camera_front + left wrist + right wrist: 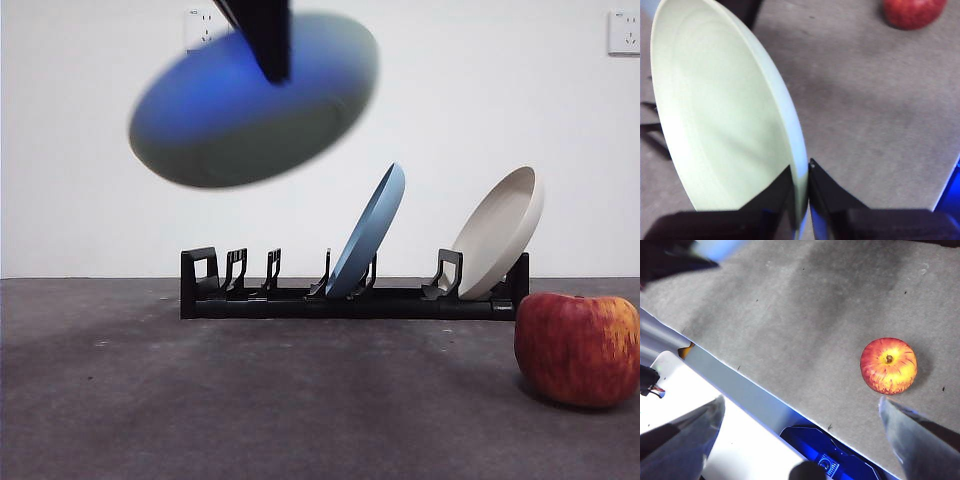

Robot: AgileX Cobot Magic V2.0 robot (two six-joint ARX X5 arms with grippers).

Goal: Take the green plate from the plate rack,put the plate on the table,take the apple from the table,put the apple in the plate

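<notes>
My left gripper (pixel 801 187) is shut on the rim of the green plate (pixel 720 115). In the front view the gripper (pixel 268 62) holds the plate (pixel 250 110), blurred and tilted, high in the air above the left end of the plate rack (pixel 350 300). The apple (pixel 578 348) rests on the table (pixel 250 400) at the front right; it also shows in the right wrist view (pixel 888 365) and the left wrist view (pixel 912 11). My right gripper (pixel 800 432) is open and empty, high above the table near its edge.
A blue plate (pixel 368 232) leans in the rack's middle slot and a beige plate (pixel 498 232) in its right end. The rack's left slots hold nothing. A white wall with sockets stands behind. The table's edge (pixel 740 375) shows in the right wrist view.
</notes>
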